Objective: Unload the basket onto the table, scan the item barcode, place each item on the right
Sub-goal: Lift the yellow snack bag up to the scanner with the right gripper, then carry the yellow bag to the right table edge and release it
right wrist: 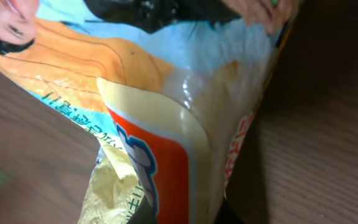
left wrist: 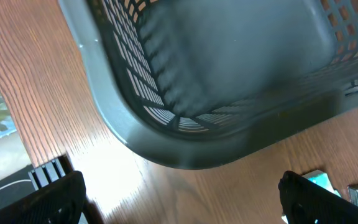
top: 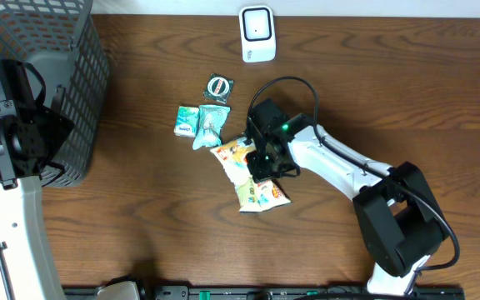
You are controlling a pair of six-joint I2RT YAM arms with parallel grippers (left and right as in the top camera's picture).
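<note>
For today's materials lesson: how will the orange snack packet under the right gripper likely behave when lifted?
Probably floppy: the snack packet shows creased, folded film. Likely light, being thin and puffy. Its glossy surface might slip in the right gripper.

A dark grey plastic mesh basket (top: 82, 75) stands at the upper left of the overhead view, on a brown wood-grain tabletop (top: 157, 242); the left wrist view shows its rounded corner (left wrist: 185, 146) close up. Just left of the frame's centre lies a small teal packet (top: 187, 120), touching a crumpled teal-and-white packet (top: 210, 125). Just above them sits a small dark packet with a round white logo.
</note>
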